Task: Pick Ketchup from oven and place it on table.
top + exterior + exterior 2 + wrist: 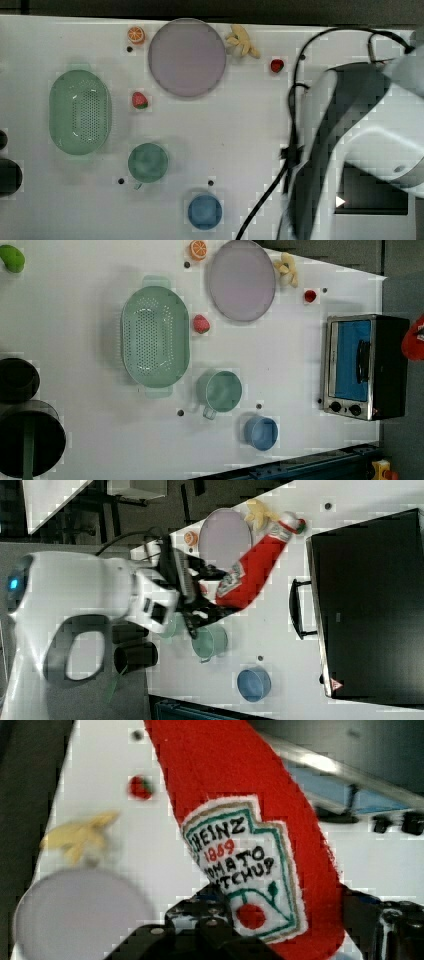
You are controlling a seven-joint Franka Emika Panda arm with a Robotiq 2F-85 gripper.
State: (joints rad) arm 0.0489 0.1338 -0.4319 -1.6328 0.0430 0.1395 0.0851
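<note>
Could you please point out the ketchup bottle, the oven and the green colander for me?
Ketchup (252,570): right view, on its red body above the label.
Oven (352,360): left view, on the bluish glass door.
Green colander (155,337): left view, on its perforated bottom.

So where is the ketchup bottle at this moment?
The ketchup bottle is held in the gripper, above the table, between the oven and the purple plate in the right view.
</note>
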